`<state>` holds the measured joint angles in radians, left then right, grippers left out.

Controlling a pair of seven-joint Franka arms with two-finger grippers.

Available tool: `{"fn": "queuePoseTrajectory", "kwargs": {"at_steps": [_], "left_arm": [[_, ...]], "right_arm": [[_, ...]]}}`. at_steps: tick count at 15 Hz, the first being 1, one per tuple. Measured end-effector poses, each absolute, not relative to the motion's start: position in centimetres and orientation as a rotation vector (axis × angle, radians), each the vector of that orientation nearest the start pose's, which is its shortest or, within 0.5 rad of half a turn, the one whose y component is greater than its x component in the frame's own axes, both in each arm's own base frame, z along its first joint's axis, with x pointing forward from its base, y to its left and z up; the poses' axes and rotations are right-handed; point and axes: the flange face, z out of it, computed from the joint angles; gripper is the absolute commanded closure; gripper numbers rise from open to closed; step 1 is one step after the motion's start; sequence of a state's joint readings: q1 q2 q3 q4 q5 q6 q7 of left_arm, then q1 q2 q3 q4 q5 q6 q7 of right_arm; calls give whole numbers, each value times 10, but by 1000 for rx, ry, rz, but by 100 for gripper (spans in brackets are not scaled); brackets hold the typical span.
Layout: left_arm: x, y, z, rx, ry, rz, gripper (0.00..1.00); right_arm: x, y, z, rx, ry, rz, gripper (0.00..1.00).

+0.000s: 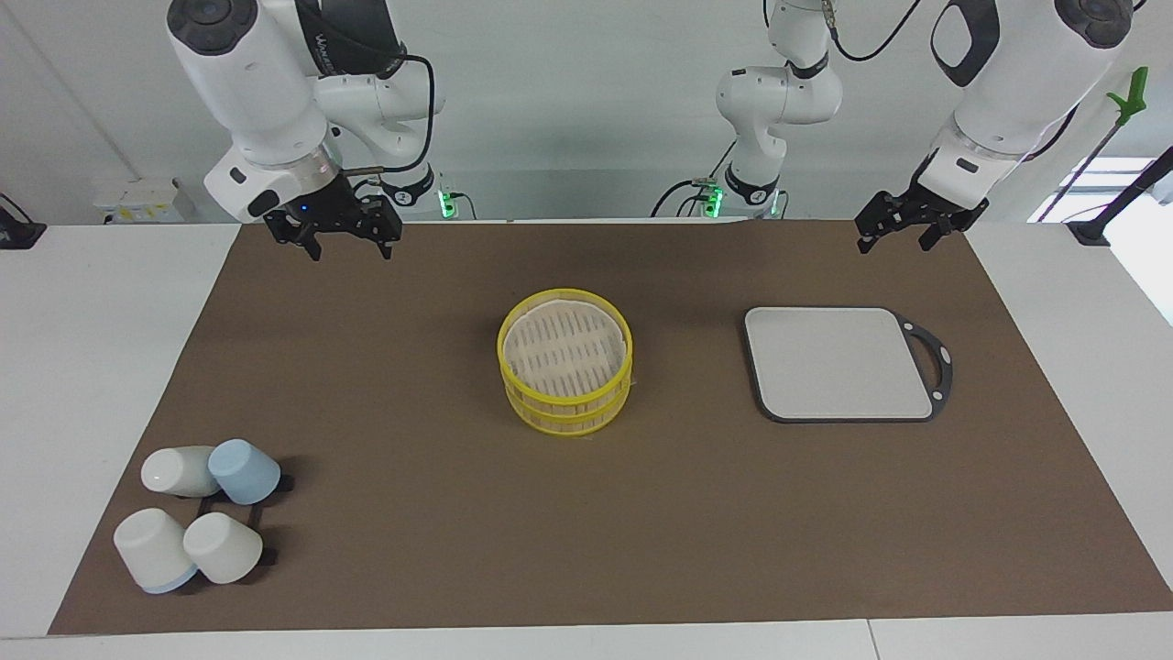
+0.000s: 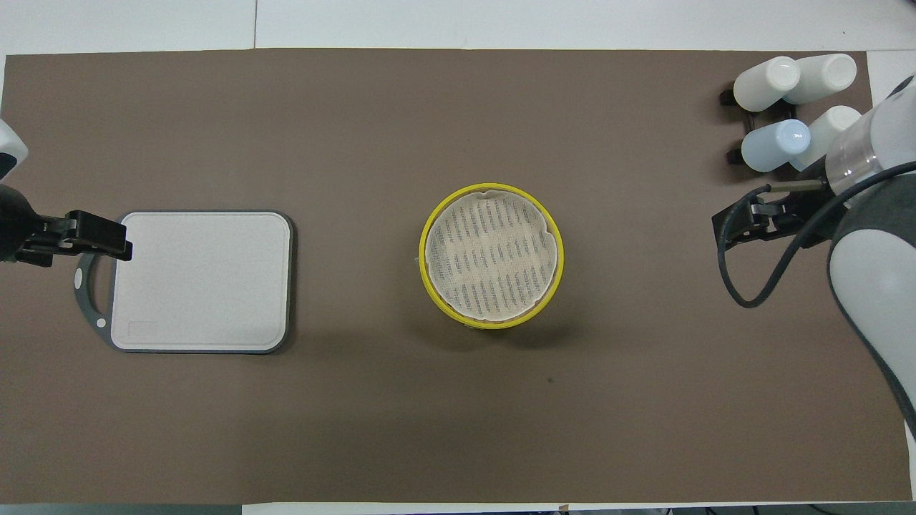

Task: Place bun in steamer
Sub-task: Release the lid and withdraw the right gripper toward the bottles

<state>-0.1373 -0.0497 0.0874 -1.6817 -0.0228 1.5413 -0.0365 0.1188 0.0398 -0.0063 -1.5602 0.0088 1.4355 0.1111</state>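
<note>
Bun not visible in either view; cannot tell whether it sits under the pale woven lid. Round yellow-rimmed bamboo steamer (image 1: pixel 565 374) sits closed mid-mat on the brown table mat (image 1: pixel 440 550), bare mat all around it. Grey square board with dark handle (image 1: pixel 841 363) lies toward the left arm's end, well apart. Four tipped cups on a black rack (image 1: pixel 203 513) sit at the right arm's end, farther from the robots. Left gripper (image 1: pixel 903 236) hangs over the mat's left end near the board's handle, fingers spread, nothing held. Right gripper (image 1: pixel 352 243) likewise raised, fingers spread and empty; the overhead view cuts off both arms.
</note>
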Motion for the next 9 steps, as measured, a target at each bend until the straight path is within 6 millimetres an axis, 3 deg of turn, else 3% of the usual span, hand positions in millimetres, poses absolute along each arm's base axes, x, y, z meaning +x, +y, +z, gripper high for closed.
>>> {"fn": "queuePoseTrajectory", "kwargs": {"at_steps": [4,9], "left_arm": [[532,-28,597,-3161,21,145,0],[532,-28,597,-3161,21,145,0]], "right_arm": [[535,44,603,-3137,40,255,0],[536,42,606,-3137,46,213,0]]}}
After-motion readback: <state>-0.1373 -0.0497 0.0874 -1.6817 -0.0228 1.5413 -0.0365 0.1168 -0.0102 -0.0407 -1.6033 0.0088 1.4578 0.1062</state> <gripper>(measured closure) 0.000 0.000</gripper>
